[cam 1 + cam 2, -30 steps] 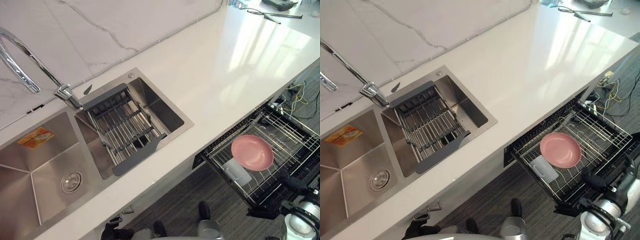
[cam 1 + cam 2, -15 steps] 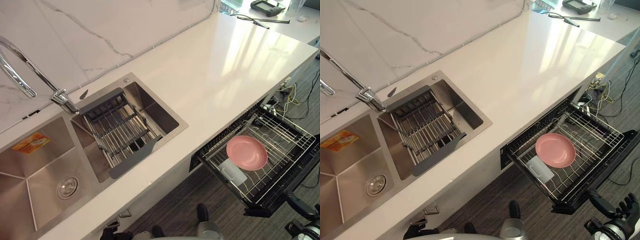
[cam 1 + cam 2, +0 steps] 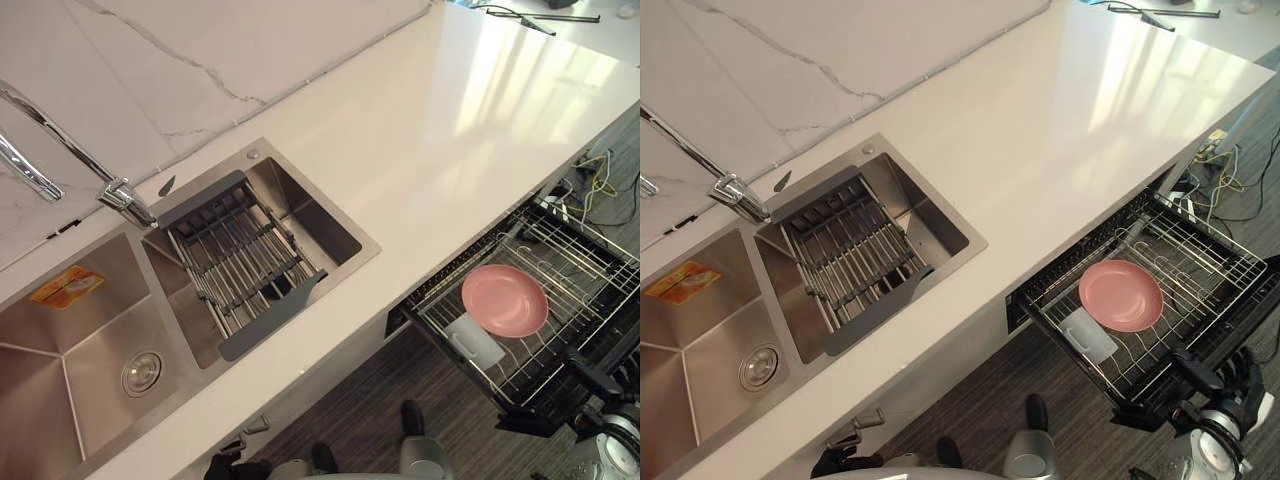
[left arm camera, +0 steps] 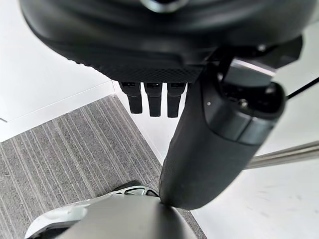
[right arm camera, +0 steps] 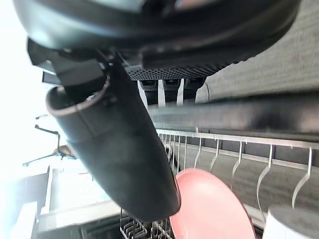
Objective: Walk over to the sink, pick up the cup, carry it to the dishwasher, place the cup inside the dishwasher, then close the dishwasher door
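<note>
The pale plastic cup is lying beside the round pink plate in the wire dishwasher rack, its long axis following the nearest rail. I am holding my right hand slack and empty past the plate, at the rack's outer edge. My left hand is hanging loose.

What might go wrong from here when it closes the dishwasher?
1. The rack is pulled out past the counter. A hard shove from the right hand could knock the plate and the cup beside it together.
2. The hand is by the door edge with straight fingers, not curled round it, so the push might slip off.
</note>
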Tool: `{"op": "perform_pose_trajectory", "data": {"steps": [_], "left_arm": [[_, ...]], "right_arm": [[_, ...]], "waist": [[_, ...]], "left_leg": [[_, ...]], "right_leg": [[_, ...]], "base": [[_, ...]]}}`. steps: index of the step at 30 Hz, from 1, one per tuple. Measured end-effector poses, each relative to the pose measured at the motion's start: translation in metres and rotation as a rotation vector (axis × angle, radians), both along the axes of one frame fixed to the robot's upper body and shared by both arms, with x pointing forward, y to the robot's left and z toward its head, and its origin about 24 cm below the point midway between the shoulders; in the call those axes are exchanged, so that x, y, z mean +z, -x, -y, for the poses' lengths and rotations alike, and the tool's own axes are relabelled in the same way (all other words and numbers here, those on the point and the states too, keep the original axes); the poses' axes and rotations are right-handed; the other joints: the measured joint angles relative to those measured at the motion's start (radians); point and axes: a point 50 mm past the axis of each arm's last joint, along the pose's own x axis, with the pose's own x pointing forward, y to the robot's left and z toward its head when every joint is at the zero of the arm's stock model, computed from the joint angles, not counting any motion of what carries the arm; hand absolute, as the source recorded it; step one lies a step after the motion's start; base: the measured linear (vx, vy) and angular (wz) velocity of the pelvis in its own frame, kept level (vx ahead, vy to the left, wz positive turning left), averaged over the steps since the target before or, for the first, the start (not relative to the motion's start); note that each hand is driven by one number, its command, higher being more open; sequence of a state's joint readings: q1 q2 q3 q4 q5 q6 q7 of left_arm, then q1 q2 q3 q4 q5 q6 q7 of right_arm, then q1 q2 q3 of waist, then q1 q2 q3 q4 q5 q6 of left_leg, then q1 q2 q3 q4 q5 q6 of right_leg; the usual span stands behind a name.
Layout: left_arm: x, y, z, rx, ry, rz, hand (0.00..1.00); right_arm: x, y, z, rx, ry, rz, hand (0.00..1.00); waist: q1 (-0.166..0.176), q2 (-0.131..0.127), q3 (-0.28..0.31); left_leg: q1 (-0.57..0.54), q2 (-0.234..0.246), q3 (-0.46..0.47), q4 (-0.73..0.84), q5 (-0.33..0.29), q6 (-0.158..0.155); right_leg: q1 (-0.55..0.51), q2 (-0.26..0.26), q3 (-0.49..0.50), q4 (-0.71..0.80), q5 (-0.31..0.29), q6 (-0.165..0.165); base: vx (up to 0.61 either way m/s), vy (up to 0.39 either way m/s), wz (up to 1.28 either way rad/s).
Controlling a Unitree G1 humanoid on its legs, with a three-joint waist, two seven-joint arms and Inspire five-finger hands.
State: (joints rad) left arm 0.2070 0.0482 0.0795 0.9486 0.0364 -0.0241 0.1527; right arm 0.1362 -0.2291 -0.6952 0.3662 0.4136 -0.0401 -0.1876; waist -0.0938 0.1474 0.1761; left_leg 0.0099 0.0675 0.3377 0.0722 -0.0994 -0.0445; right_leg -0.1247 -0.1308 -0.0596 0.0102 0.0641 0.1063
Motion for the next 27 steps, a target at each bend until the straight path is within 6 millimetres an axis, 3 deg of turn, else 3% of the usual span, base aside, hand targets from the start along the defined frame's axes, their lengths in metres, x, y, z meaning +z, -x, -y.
{"op": "perform_pose_trajectory", "data": {"steps": [13, 27], "left_arm": [[0.004, -0.020, -0.001, -0.110, 0.009, 0.056, 0.90], [0.011, -0.045, 0.002, -0.193, 0.014, 0.133, 0.90]], "right_arm": [[0.002, -0.021, -0.018, 0.093, -0.041, 0.098, 0.90], [0.032, -0.097, -0.059, 0.365, -0.012, 0.238, 0.90]], "waist": [[-0.014, -0.001, 0.028], [0.020, 0.012, 0.082]], "left_leg": [[-0.001, -0.025, -0.100, -0.029, 0.040, 0.010], [-0.046, -0.034, -0.246, -0.037, 0.083, 0.009]], "right_leg": [[0.073, -0.021, -0.097, -0.071, 0.026, 0.006], [0.121, -0.022, -0.246, -0.094, 0.027, 0.001]], "base": [[-0.04, -0.012, 0.22], [-0.02, -0.027, 0.31]]}}
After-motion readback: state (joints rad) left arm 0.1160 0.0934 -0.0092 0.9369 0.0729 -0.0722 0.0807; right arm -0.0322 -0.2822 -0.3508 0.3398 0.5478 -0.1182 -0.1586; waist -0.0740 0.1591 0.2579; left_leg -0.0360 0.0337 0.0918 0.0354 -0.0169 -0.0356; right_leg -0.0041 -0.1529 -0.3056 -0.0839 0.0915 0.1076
